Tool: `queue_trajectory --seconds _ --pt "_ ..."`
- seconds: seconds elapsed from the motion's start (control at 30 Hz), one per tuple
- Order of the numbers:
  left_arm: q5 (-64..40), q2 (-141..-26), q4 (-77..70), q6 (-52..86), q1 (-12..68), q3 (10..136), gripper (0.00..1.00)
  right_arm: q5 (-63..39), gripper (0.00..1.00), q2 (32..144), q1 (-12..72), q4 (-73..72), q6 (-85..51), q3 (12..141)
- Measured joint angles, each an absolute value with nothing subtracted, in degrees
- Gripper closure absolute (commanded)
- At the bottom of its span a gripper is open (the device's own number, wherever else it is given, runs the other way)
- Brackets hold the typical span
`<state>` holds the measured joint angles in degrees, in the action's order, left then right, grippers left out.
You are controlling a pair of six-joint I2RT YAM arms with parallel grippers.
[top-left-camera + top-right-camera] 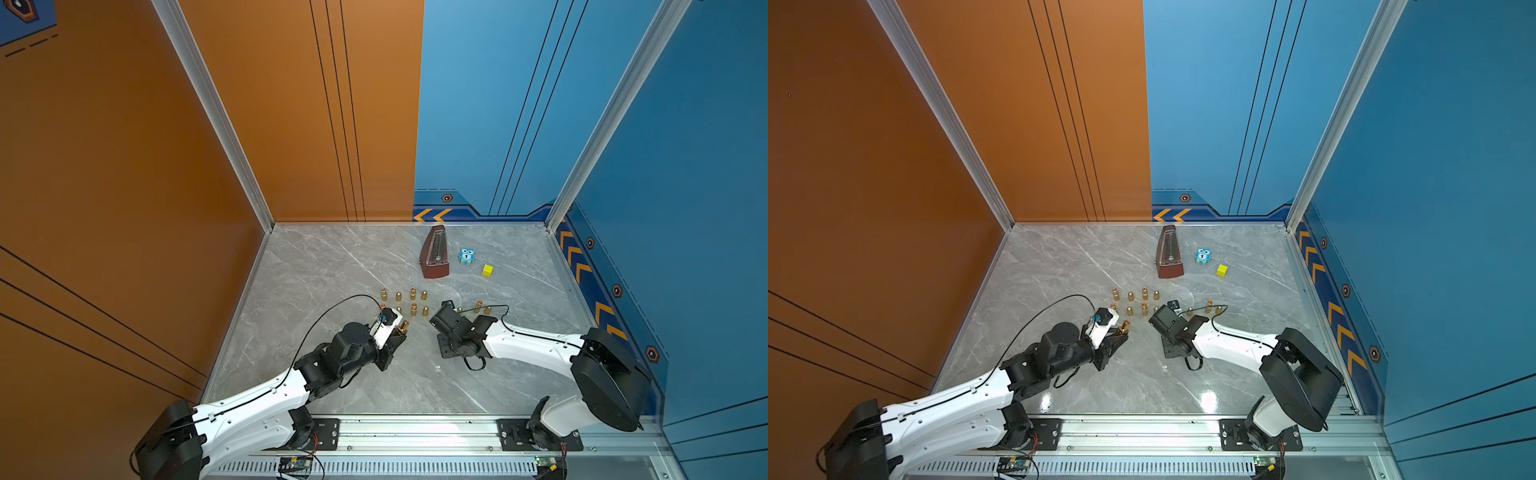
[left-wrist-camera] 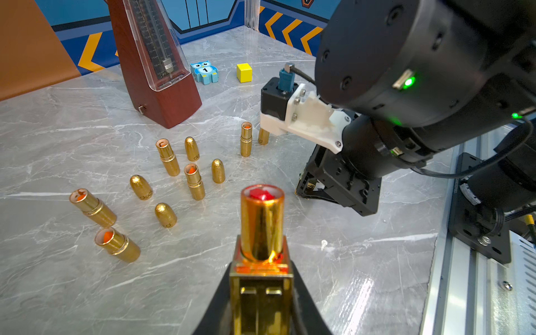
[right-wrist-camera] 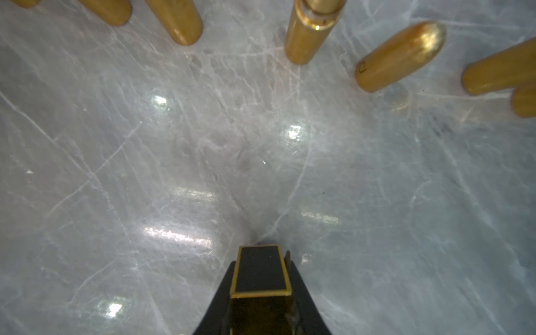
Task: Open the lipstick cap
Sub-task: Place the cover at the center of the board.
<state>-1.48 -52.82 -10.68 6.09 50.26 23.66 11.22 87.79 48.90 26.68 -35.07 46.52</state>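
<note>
**A:** Where is the lipstick (image 2: 262, 226) held?

**B:** It is clamped in the left jaws, raised above the tabletop (image 2: 362, 261), at the near-left edge of the group of gold tubes (image 2: 194, 181). Its red tip is uncovered. A square, gold-rimmed sleeve, judged to be the cap (image 3: 262, 269), is pinched in the right jaws, low over the tabletop and apart from the lipstick.

**A:** What could be spoiled from here?

**B:** The red tip could be smeared or snapped if it is swung against the right arm. The standing tubes and loose rounded caps (image 2: 218, 171) could be toppled if either piece is set down too near them. The cap could be dropped if the pinch is eased too early.
</note>
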Motion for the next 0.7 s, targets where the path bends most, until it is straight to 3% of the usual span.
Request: queue_trajectory --seconds 0.13,0.7 --pt "-1.4 -52.8 -10.7 6.1 50.3 23.7 1.0 11.6 0.74 88.8 49.2 24.9 -35.8 45.9" --pt "-1.5 -52.9 -10.7 6.1 49.9 23.7 1.0 10.8 0.42 84.4 49.3 26.8 -38.0 45.6"
